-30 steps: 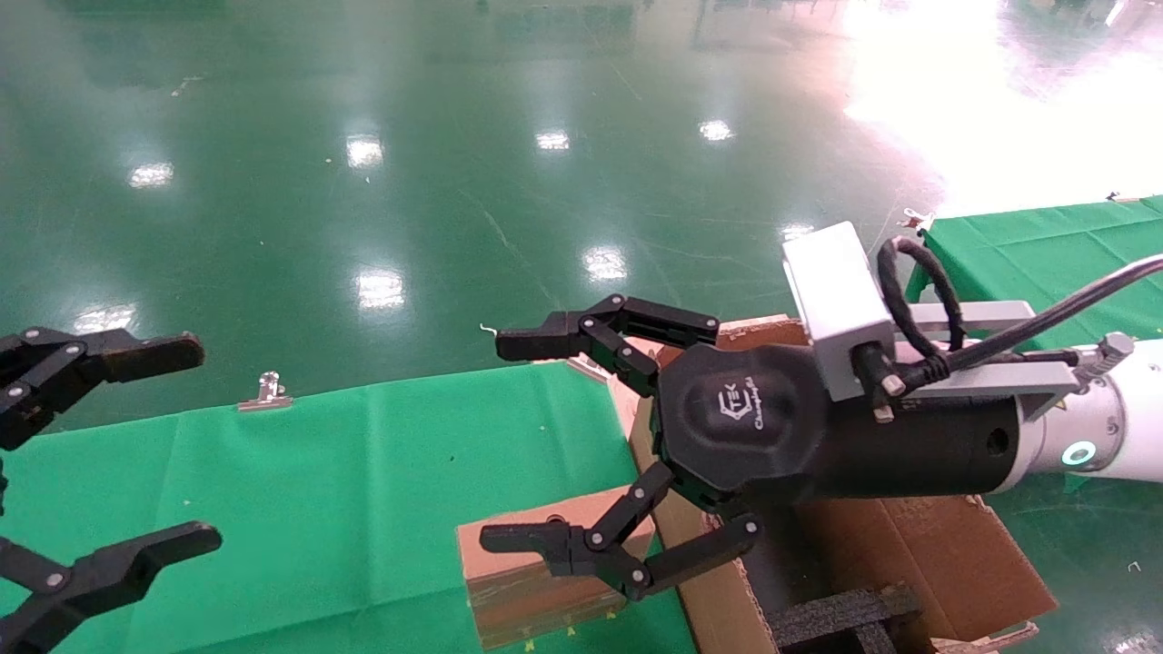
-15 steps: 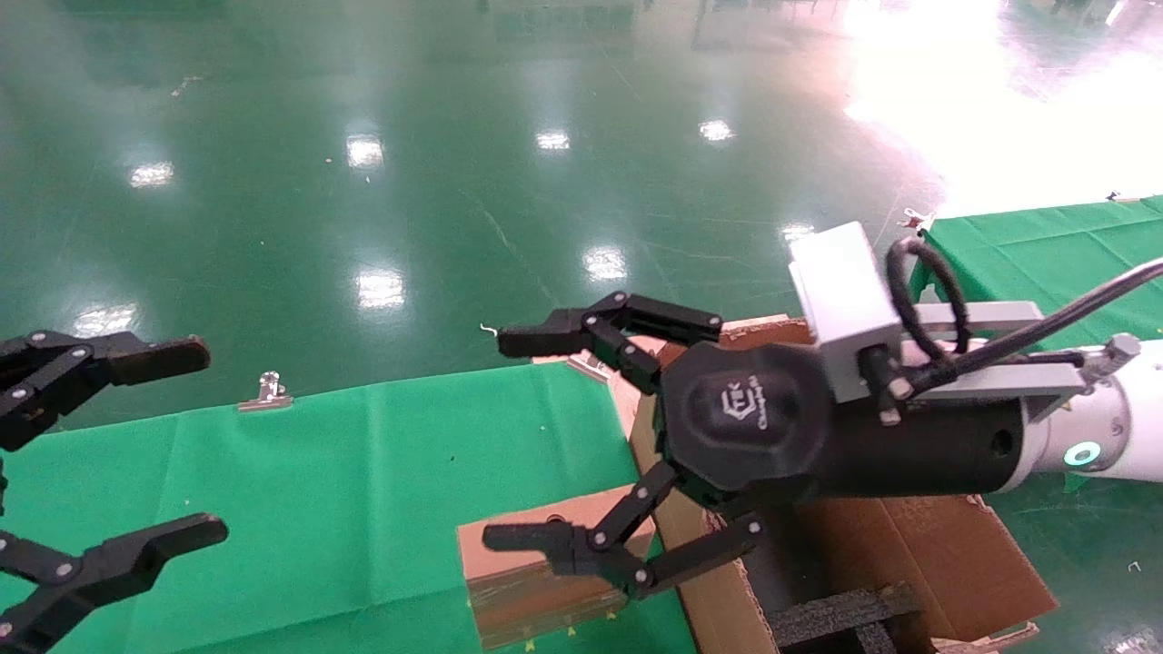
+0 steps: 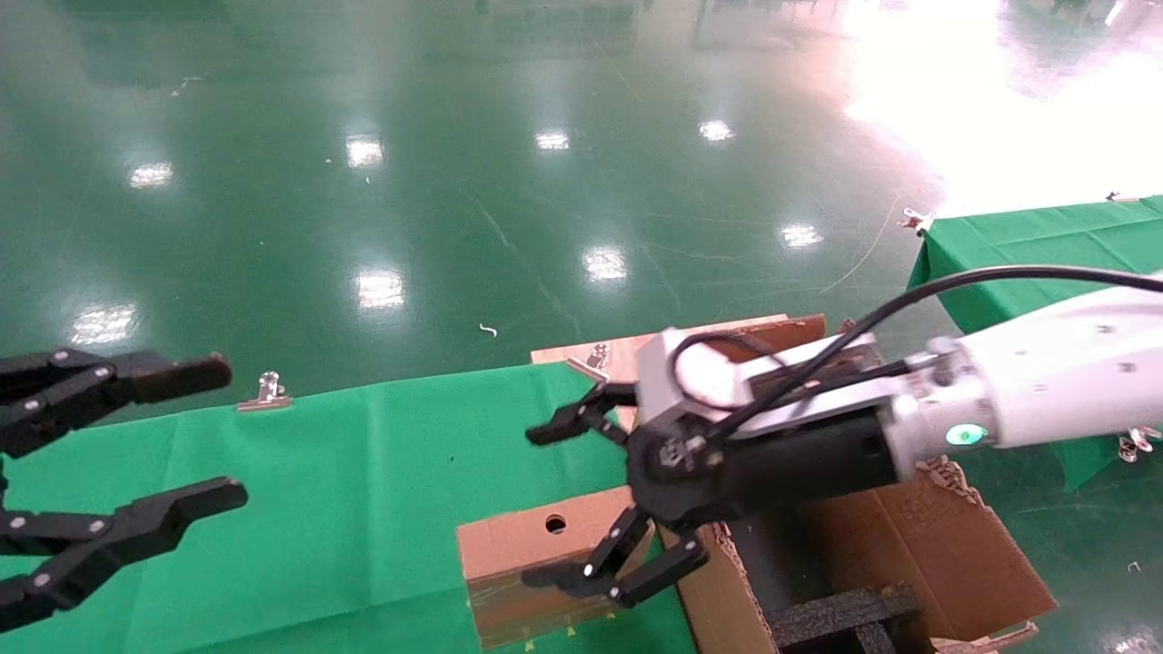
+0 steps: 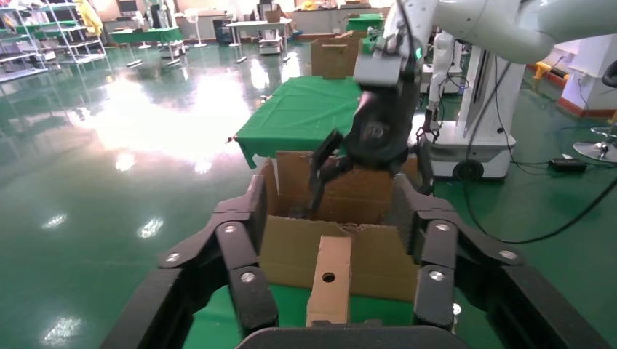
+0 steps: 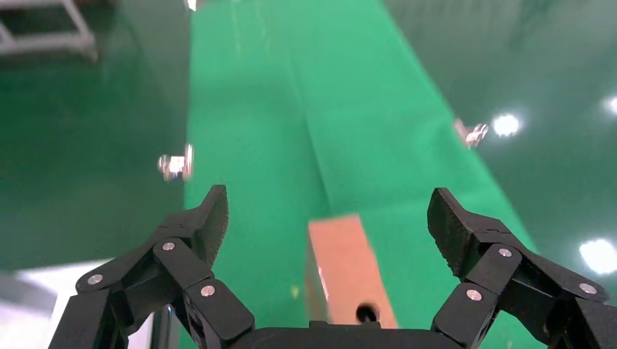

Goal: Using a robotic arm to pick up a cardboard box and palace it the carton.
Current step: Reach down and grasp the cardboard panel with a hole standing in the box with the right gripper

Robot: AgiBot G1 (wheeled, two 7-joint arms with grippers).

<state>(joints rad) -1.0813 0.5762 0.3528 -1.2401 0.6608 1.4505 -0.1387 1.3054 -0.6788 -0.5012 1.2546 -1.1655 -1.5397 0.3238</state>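
Observation:
The small cardboard box with a round hole in its top lies on the green cloth, against the carton. My right gripper, on the white robotic arm with its teal ring, is open. It hovers just above the box's near end, one finger on each side, touching nothing. The right wrist view shows the box between the open fingers. My left gripper is closing and empty at the far left, and its wrist view looks at the box and the carton.
The green-clothed table holds the box. A metal clip sits on its far edge. Black foam inserts lie inside the carton. A second green table stands at the right. Glossy green floor lies beyond.
My right arm has dropped and tilted down, bringing its open gripper lower and closer over the small box. My left gripper has drifted slightly to the right.

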